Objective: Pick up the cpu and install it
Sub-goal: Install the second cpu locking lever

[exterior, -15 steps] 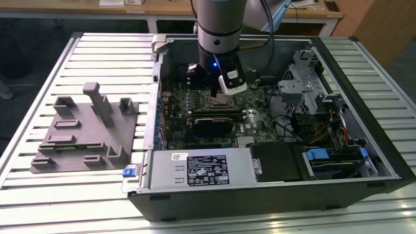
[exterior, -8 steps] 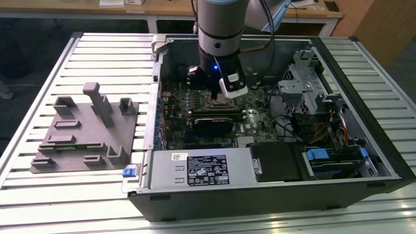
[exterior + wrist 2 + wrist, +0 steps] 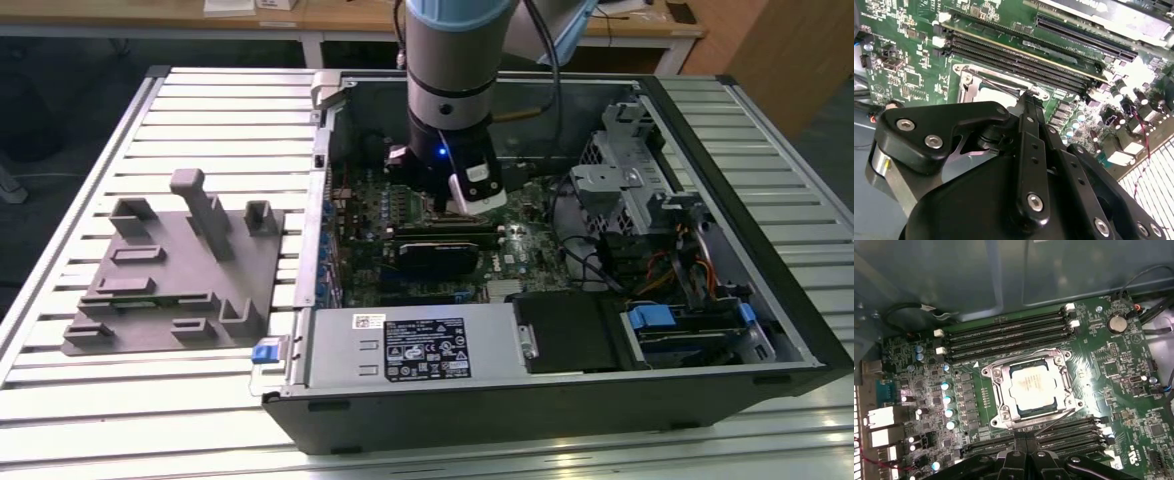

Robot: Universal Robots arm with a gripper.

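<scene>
The cpu (image 3: 1033, 390) is a silvery square chip lying flat inside the metal socket frame (image 3: 995, 392) on the green motherboard (image 3: 1114, 370). In the first wrist view my gripper (image 3: 1026, 439) hovers just off the socket's edge, over the memory slots (image 3: 1064, 432). Its two black fingers are pressed together with nothing visible between them. The second wrist view has the same shut fingers (image 3: 1028, 107) pointing at the socket frame (image 3: 970, 79). In the exterior view the gripper (image 3: 447, 210) reaches down into the open computer case (image 3: 561, 400).
A grey plastic fixture plate (image 3: 147, 320) with upright blocks lies on the slatted table at the exterior view's left. Inside the case are a power supply (image 3: 414, 345), drive cages (image 3: 641, 190), cables and a black card (image 3: 434, 250). More memory slots (image 3: 1004, 335) flank the socket's far side.
</scene>
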